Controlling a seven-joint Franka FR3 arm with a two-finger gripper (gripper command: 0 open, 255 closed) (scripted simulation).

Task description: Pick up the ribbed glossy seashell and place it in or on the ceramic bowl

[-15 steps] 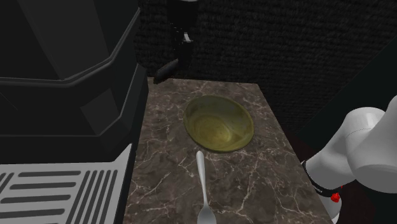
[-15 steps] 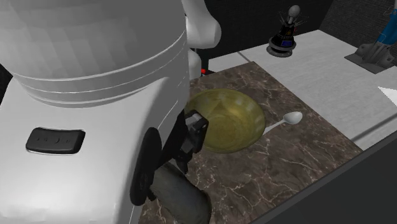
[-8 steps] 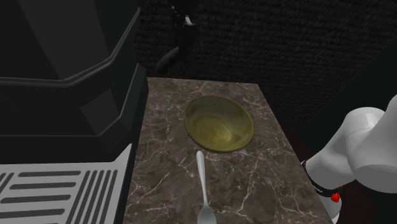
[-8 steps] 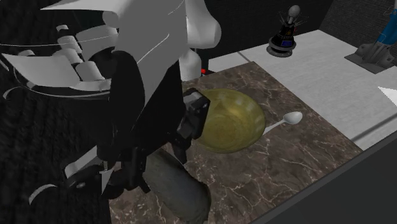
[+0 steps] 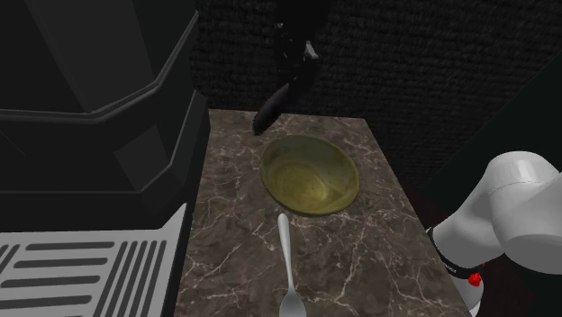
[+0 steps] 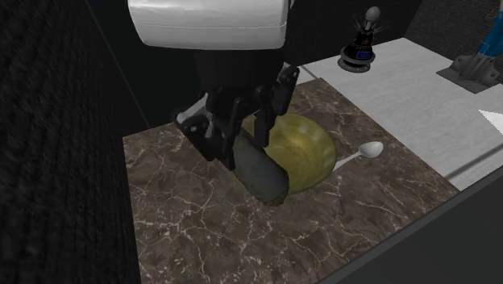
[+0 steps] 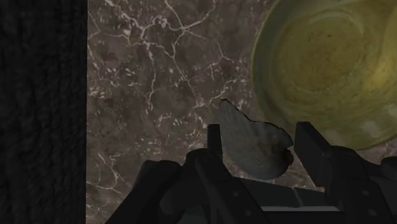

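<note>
I hold the fingers [image 7: 214,147] clenched on the seashell [image 7: 254,149], which hangs above the marble worktop [image 7: 159,76] just beside the yellow-green bowl [image 7: 318,63], high enough, I judge, to clear its rim. The seashell looks dull grey and mottled with a pointed tip; I cannot make out any ribs.

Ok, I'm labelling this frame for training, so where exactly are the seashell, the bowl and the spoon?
seashell [image 7: 254,147], wrist view, on the middle of its grey surface.
bowl [image 5: 311,178], shoulder view, on its bare yellow-green inside.
spoon [image 5: 285,245], shoulder view, on the middle of its handle.
</note>
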